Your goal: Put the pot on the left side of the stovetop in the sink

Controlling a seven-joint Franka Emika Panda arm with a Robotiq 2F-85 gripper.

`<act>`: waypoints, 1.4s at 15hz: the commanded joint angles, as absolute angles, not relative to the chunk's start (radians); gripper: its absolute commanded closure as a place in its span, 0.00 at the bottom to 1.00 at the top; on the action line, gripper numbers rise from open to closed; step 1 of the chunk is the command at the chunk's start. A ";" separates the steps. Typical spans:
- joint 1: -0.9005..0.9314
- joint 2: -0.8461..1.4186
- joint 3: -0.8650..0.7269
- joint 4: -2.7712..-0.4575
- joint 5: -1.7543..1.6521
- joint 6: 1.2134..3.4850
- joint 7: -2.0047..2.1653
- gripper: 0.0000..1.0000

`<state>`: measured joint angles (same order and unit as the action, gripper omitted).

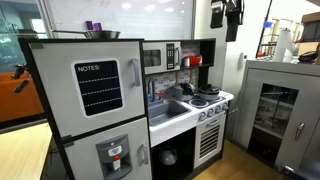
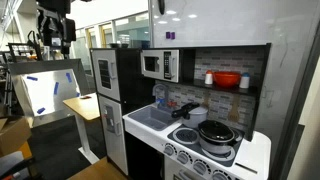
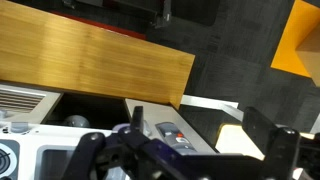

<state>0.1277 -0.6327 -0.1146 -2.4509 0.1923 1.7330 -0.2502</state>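
The white toy-kitchen stovetop point(image 2: 188, 137) point(image 1: 212, 101) has black burners and a row of knobs. A low dark grey pot point(image 2: 215, 132) sits on it; in an exterior view the pots point(image 1: 207, 91) there are easy to tell apart. Beside the stovetop lies the grey sink point(image 2: 150, 117) point(image 1: 167, 108) with a small faucet. My gripper point(image 2: 55, 30) point(image 1: 232, 12) hangs high in the air, in front of the kitchen. In the wrist view the gripper point(image 3: 200, 135) is open with nothing between its fingers point(image 3: 139, 113).
A toy fridge point(image 1: 95, 100) carries a steel pan point(image 1: 100, 34) on top. A microwave point(image 2: 158, 65) hangs above the sink, and a red bowl point(image 2: 227, 79) sits on the shelf over the stove. A wooden table point(image 2: 85, 106) point(image 3: 90, 60) stands beside the kitchen.
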 commanded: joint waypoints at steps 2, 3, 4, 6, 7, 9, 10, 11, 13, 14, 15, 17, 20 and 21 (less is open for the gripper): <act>0.105 -0.630 -0.097 -2.448 0.202 1.729 -0.261 0.00; 0.105 -0.630 -0.097 -2.448 0.202 1.729 -0.261 0.00; 0.105 -0.630 -0.097 -2.448 0.202 1.729 -0.261 0.00; 0.105 -0.630 -0.097 -2.448 0.202 1.729 -0.261 0.00; 0.105 -0.630 -0.097 -2.448 0.202 1.729 -0.261 0.00; 0.105 -0.630 -0.097 -2.448 0.202 1.729 -0.261 0.00; 0.105 -0.630 -0.097 -2.448 0.202 1.729 -0.261 0.00; 0.105 -0.630 -0.097 -2.448 0.202 1.729 -0.261 0.00; 0.105 -0.630 -0.097 -2.448 0.202 1.729 -0.261 0.00; 0.105 -0.630 -0.097 -2.448 0.202 1.729 -0.261 0.00; 0.105 -0.630 -0.097 -2.448 0.202 1.729 -0.261 0.00; 0.104 -0.624 -0.097 -2.449 0.199 1.734 -0.265 0.00; 0.099 -0.599 -0.099 -2.459 0.199 1.792 -0.274 0.00; 0.096 -0.585 -0.102 -2.458 0.202 1.810 -0.272 0.00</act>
